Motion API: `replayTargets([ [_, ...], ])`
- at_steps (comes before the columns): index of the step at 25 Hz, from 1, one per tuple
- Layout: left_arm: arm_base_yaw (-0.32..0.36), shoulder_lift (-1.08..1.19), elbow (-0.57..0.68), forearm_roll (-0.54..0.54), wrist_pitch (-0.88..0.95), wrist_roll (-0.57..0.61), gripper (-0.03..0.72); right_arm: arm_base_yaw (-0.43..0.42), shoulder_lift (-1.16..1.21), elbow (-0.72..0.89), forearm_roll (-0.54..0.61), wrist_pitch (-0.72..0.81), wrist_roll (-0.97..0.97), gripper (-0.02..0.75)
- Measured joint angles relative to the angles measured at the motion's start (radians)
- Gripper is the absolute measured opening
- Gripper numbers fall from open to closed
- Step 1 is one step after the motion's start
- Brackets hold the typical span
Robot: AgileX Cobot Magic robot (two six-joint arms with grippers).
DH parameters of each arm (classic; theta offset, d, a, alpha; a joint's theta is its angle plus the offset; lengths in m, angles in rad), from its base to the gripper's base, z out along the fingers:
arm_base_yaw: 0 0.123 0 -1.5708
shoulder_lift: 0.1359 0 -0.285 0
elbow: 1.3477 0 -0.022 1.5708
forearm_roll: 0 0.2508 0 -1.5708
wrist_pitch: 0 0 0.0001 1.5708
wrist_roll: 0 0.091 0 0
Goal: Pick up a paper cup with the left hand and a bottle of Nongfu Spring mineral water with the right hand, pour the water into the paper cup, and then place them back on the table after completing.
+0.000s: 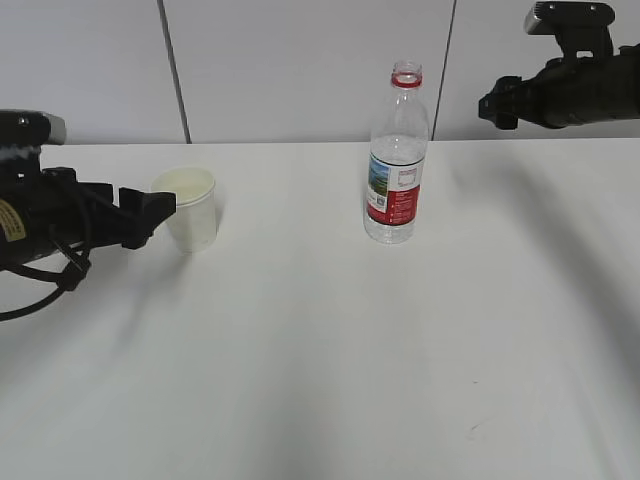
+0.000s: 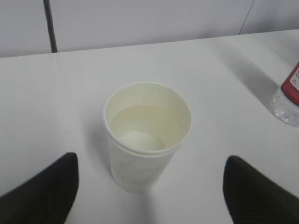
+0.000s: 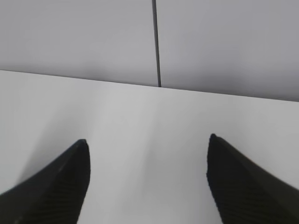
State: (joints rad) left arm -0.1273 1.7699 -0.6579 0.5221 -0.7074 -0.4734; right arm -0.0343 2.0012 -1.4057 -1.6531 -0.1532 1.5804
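The off-white paper cup stands upright on the white table. A faint ring shows partway up its cream inside; I cannot tell whether that is water. My left gripper is open, its black fingers wide on either side just short of the cup and not touching it. The uncapped Nongfu Spring bottle, clear with a red label, stands right of centre. My right gripper hangs open and empty, high and to the right of the bottle. The right wrist view shows only bare table and the grey wall behind it.
A grey panelled wall runs along the table's far edge. The bottle's shadow falls on the table surface behind the bottle.
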Motion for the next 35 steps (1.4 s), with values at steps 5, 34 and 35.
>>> replayTargets([
  [5, 0.0, -0.084, -0.001, 0.0, 0.12, -0.099, 0.573, 0.0, 0.0, 0.0, -0.013, 0.0, 0.002, 0.573],
  [34, 0.0, -0.256, -0.601, -0.505, 1.637, 0.254, 0.451, 0.0, 0.0, 0.0, -0.083, -0.002, 0.089, 0.573],
  [35, 0.0, -0.256, -0.625, -0.505, 1.67, 0.262, 0.448, 0.0, 0.0, 0.0, -0.083, -0.002, 0.09, 0.573],
])
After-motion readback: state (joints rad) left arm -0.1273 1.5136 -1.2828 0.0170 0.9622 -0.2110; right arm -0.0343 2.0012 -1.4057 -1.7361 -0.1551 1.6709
